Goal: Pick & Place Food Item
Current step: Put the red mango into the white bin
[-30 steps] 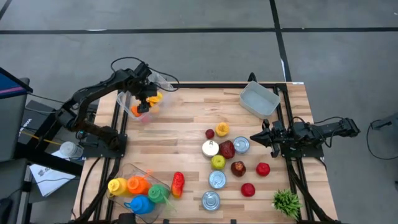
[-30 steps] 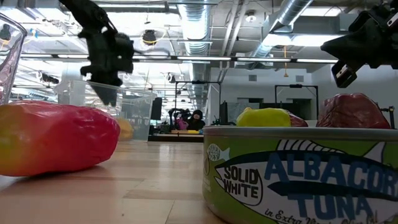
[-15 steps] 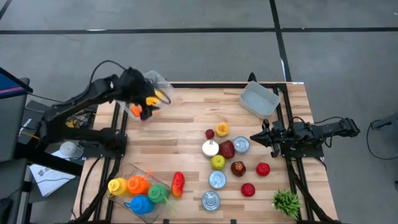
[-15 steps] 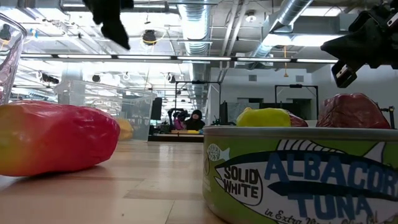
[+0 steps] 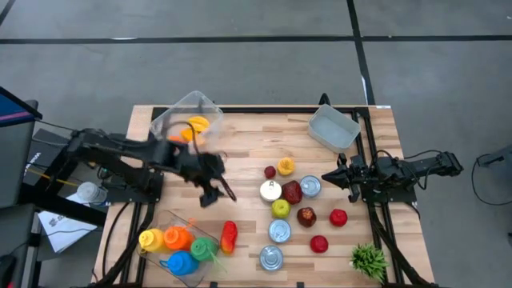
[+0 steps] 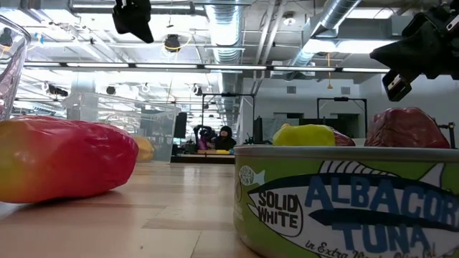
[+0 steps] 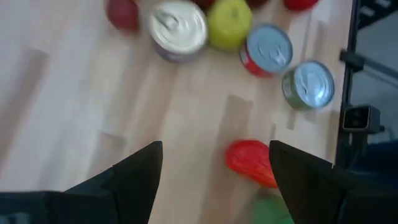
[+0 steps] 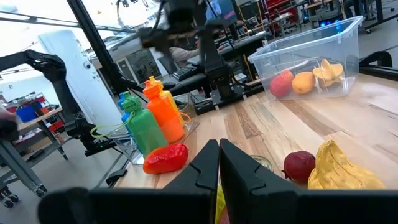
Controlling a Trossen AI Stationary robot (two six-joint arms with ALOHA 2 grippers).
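My left gripper (image 5: pixel 218 190) hangs open above the bare wood in the middle of the table, to the left of the cluster of cans and fruit. In its wrist view (image 7: pixel 214 180) the red pepper (image 7: pixel 252 163) lies between and beyond the two fingers, untouched. That red pepper (image 5: pixel 229 237) rests on its side near the table's near edge. A clear bin (image 5: pixel 170 122) at the far left corner holds yellow and orange food (image 5: pixel 196 126). My right gripper (image 5: pixel 330 177) waits shut at the right side, beside a can (image 5: pixel 310 186).
Cans (image 5: pixel 279 230) and fruit such as a green apple (image 5: pixel 280 209) and red pieces (image 5: pixel 338 217) crowd the middle right. Coloured bottles (image 5: pixel 176 243) lie in a clear tray near left. A second clear bin (image 5: pixel 334 128) sits far right, a plant (image 5: pixel 369 260) near right.
My left gripper has risen out of the clear bin at the far left corner and swung toward the near and right sides, ending over the middle of the table. The bin and its food stay behind. My right arm has kept still.
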